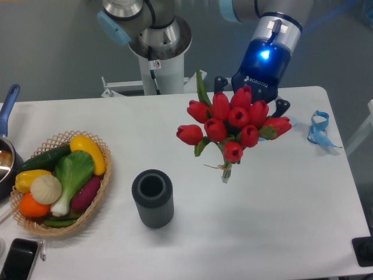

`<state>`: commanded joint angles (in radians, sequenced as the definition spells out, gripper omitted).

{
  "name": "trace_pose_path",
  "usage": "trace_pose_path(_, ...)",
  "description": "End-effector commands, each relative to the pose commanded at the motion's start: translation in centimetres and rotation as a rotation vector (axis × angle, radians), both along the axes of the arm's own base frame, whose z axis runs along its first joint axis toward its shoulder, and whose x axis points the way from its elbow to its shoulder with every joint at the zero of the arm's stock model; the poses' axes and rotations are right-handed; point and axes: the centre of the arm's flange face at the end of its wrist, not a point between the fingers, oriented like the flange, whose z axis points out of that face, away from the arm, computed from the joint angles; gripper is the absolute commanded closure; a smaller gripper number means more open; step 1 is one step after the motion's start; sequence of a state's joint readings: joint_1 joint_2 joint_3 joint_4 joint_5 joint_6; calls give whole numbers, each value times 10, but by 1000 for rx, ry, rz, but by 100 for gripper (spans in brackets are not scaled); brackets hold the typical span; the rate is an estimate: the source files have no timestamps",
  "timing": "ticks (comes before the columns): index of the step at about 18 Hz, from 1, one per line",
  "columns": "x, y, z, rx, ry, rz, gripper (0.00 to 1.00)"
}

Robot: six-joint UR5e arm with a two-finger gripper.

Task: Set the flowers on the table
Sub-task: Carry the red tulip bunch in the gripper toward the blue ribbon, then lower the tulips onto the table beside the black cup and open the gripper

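The flowers [233, 119], a bunch of red tulips with green stems tied with pale string, stand nearly upright over the table's [262, 221] right-centre. The heads face up and the stem ends [226, 174] point down at the white top. My gripper [250, 98] is right behind the bunch, with one dark finger showing on each side of the heads. It holds the bunch; the fingertips are hidden by the blooms. The dark grey ribbed vase [152, 198] stands empty to the lower left of the flowers.
A wicker basket [61, 181] of mixed vegetables sits at the left. A pot with a blue handle [7, 116] is at the left edge. A blue ribbon [319, 128] lies at the right. A black phone [17, 259] lies at the front left corner.
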<state>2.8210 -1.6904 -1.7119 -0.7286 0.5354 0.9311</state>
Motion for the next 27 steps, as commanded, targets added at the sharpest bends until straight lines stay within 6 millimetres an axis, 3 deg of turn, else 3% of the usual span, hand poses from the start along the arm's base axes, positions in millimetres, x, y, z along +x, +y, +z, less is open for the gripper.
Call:
trace_pose_path(9, -6, -10, -2, -32, 11, 40, 52)
trace_pose_path(18, -19, -27, -12, -330, 148, 234, 52)
trace_pose_path(23, -14, -25, -42, -537, 299, 185, 52)
trace_pose_path(27, -5, -14, -83, -666, 349, 75, 52)
